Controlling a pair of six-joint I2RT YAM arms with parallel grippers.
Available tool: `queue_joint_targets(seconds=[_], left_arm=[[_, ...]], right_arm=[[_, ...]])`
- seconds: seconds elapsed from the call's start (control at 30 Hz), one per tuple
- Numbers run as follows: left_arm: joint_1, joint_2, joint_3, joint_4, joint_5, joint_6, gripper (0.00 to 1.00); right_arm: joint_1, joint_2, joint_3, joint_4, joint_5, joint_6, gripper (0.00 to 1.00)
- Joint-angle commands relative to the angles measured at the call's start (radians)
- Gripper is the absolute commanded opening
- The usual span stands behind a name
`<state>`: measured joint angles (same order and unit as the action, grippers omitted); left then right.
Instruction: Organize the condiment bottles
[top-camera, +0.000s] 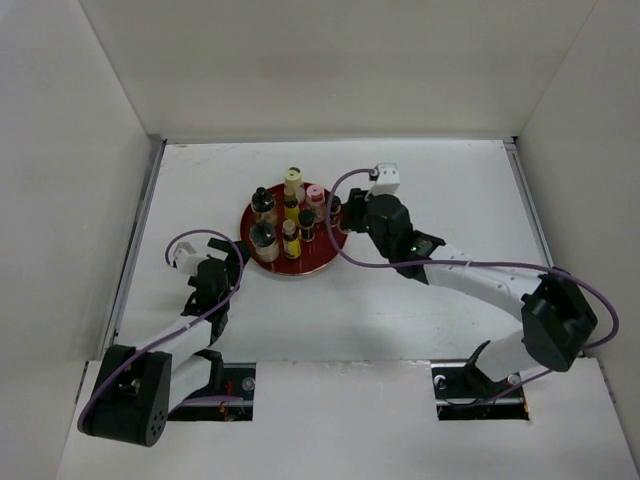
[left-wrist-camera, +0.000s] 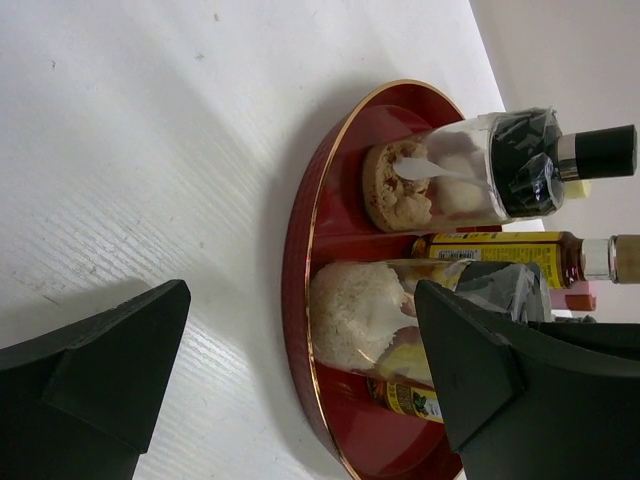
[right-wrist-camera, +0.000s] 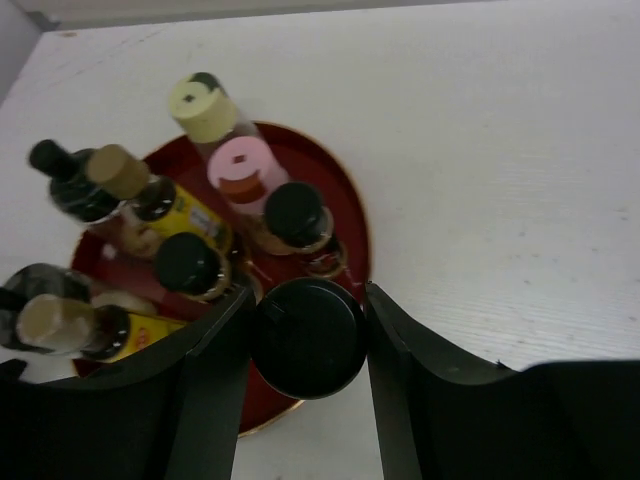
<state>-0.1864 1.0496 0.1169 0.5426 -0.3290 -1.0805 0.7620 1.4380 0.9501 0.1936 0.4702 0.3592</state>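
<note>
The right gripper (right-wrist-camera: 308, 295) has its jaws pressed against both sides of a squat jar with a wide round black lid (right-wrist-camera: 308, 340). The jar is held in the air by the near rim of the round red tray with a gold edge (right-wrist-camera: 345, 205). Just beyond the jaws stands a small black-capped bottle (right-wrist-camera: 295, 215), and a second black-capped bottle (right-wrist-camera: 187, 265) is off toward the left jaw. Past these come a pink-capped bottle (right-wrist-camera: 238, 165) and a yellow-labelled bottle with a tan cap (right-wrist-camera: 118, 172). Farthest is a cream-capped bottle (right-wrist-camera: 203, 108).

The left gripper (left-wrist-camera: 302, 300) sits over the white counter (left-wrist-camera: 150, 150), short of the tray, its jaws wide apart with nothing between them. Ahead of its right jaw, on the tray's near side, stands a clear jar filled with white grains (left-wrist-camera: 350, 315). Beside it is a clear black-lidded jar holding tan lumps and a white scoop (left-wrist-camera: 410, 185). Behind both is a slim yellow bottle with a brown cap (left-wrist-camera: 500, 250).
</note>
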Motion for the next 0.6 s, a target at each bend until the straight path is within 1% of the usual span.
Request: queue_joint_targets(seconds=[0.0,0.1,0.23,0.4,0.57], left_arm=[[-0.008,-0.022,0.015,0.039,-0.016,0.013,1.0],[-0.008,-0.031,0.012,0.033,-0.008,0.011,1.0],[0.0,-0.065,0.01,0.011,-0.013,0.013,1.0],[0.005,-0.092,0.009,-0.009,-0.015,0.016,1.0],[0.0,-0.08,0.012,-0.009,-0.008,0.016,1.0]], right_arm=[[0.05,0.073,0.091,0.076,-0.008,0.004,0.32],[0.088,0.174,0.165,0.076,-0.015,-0.015,0.32],[0.113,0.266,0.219,0.086,0.004,-0.04,0.32],[0.125,0.326,0.237,0.076,0.034,-0.054,0.33],[0.145,0.366,0.227,0.079,0.079,-0.071,0.33]])
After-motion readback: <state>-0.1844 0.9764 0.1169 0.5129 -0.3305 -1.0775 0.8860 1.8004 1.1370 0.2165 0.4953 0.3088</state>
